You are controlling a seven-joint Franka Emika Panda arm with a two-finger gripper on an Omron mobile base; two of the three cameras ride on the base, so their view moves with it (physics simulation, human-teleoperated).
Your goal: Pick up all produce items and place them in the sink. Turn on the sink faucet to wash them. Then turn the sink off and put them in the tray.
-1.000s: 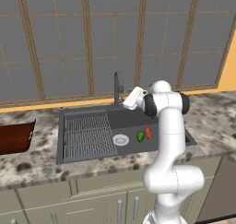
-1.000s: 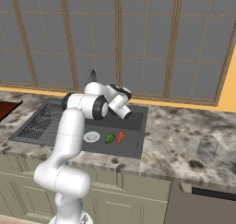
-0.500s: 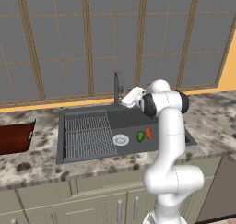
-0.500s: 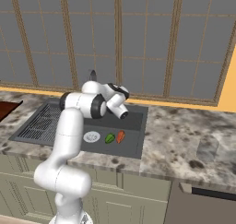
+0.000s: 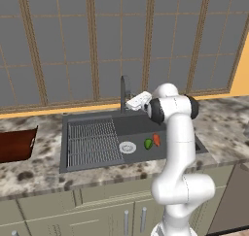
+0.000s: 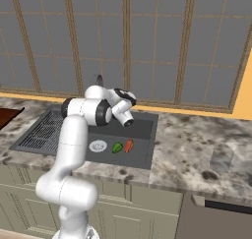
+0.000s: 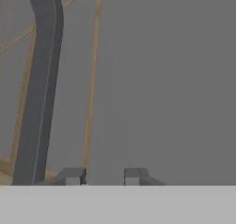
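The sink (image 5: pixel 141 126) is dark grey with a white drain (image 5: pixel 127 147). Produce: one green piece (image 5: pixel 148 143), one orange-red piece (image 5: pixel 156 140). The tray (image 5: pixel 17 144) is reddish-brown.

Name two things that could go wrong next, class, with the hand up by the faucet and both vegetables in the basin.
1. The fingers look partly open with the faucet off to one side, so they may miss its lever.
2. The carrot and green piece lie beside the drain; water could shift them.

Carrot (image 5: pixel 156 140): orange-red, in sink (image 5: pixel 136 126), beside drain.
Green piece (image 5: pixel 148 143): rounded, beside carrot.
Faucet (image 5: pixel 123 92): upright behind sink.
Tray (image 5: pixel 17 144): reddish-brown, left of sink.
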